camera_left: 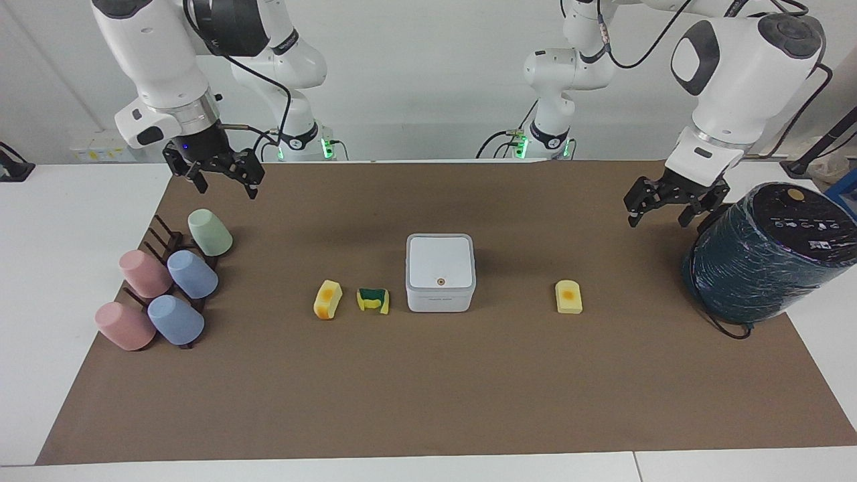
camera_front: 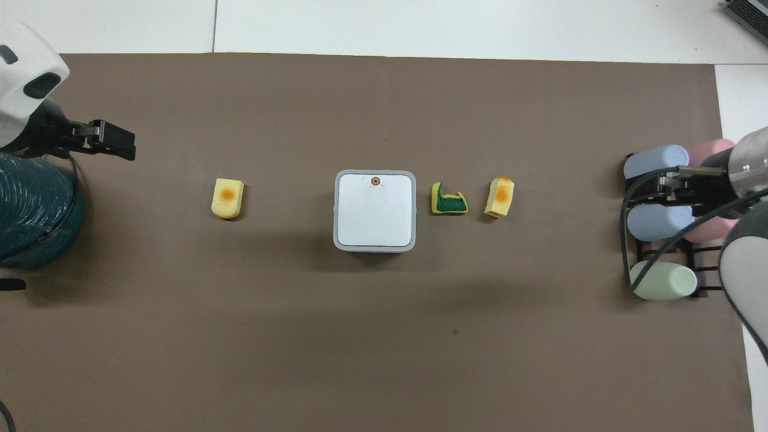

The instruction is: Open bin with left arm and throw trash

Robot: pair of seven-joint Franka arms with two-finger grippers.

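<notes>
Bin point(camera_left: 440, 271) point(camera_front: 375, 210): small white square box with rounded corners, lid closed flat, tiny orange dot on the lid's edge farther from the robots; stands mid-mat on the brown mat point(camera_left: 428, 402) point(camera_front: 384, 336). Trash, three pieces, all lying on the mat in a row with the bin. Curled sponge piece point(camera_left: 373, 300) point(camera_front: 449, 199): yellow with dark green scouring layer, just beside the bin toward the right arm's end, not touching it. Patched sponge piece point(camera_left: 327, 298) point(camera_front: 500, 196): yellow with orange-brown patch, next along toward the right arm's end, near the curled one. Lone sponge piece point(camera_left: 568, 296) point(camera_front: 227, 198): yellow with orange patch, toward the left arm's end, well apart from the bin. Left gripper point(camera_left: 659, 211) point(camera_front: 114, 143): raised over the mat beside the dark teal wrapped cylinder point(camera_left: 763, 258) point(camera_front: 33, 210), fingers spread, holding nothing. Right gripper point(camera_left: 226, 182): raised over the mat's edge near the cup rack, fingers spread, holding nothing; in the overhead view it sits over the cups. Pastel cups point(camera_left: 167, 288) point(camera_front: 666, 222): two pink, two blue, one green, tipped on a dark rack at the right arm's end of the mat
</notes>
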